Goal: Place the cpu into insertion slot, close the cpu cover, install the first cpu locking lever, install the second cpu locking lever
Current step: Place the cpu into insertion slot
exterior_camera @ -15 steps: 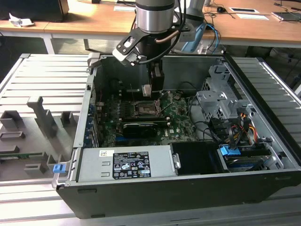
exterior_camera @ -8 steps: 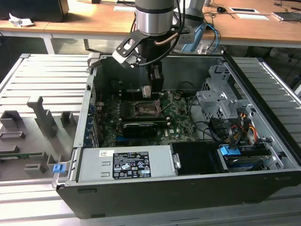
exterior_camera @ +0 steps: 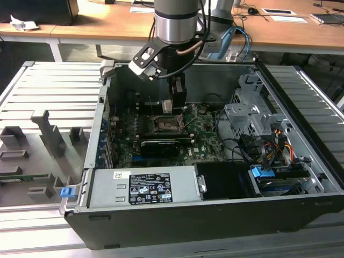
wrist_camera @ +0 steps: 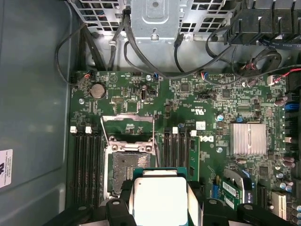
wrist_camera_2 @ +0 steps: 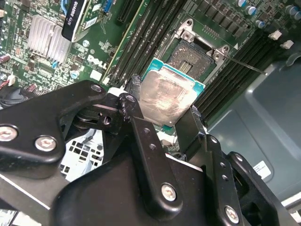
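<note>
Since the gripper (wrist_camera_2: 164,102) is clamped with its black fingers (wrist_camera_2: 133,87) on opposite edges of the cpu (wrist_camera_2: 162,92), it can pretty safely be called closed on the chip, whose silvery face is turned toward both wrist views. The cpu is held just over the insertion slot (wrist_camera: 126,172), not yet seated, and part of the socket is hidden by it. The cpu cover (wrist_camera: 126,117) is seen flipped open beside it. Everything's mounted on the green motherboard (wrist_camera: 211,94) inside the opened computer case (exterior_camera: 301,207).
</note>
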Robot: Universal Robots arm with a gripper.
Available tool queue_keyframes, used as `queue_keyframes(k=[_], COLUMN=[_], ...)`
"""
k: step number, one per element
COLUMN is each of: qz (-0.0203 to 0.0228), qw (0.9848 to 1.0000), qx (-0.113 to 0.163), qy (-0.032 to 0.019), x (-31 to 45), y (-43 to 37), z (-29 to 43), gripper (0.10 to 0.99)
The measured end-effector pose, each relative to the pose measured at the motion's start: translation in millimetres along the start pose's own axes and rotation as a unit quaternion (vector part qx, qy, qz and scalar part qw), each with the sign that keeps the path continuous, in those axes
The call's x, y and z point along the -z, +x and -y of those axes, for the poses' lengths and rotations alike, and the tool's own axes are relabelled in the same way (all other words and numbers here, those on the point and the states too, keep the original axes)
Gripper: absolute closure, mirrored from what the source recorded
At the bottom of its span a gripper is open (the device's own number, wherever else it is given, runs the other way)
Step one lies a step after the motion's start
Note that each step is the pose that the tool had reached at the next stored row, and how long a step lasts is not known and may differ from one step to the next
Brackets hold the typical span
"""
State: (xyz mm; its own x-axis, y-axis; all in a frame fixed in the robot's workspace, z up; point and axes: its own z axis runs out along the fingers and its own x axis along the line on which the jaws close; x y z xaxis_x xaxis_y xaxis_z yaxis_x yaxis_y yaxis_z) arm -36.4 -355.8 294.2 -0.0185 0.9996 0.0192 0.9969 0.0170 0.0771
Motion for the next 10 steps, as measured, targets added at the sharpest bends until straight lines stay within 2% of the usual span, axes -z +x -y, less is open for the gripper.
queue_keyframes(k=[5,10], qz=[0.0002,0.0002], qw=[1.0000,1.0000], qx=[-0.002,-0.002], qy=[-0.0001,-0.0001], x=[-17.7,-22.1], y=[-0.1,-0.2], z=[1.4,1.7], gripper=[0.545,0.545])
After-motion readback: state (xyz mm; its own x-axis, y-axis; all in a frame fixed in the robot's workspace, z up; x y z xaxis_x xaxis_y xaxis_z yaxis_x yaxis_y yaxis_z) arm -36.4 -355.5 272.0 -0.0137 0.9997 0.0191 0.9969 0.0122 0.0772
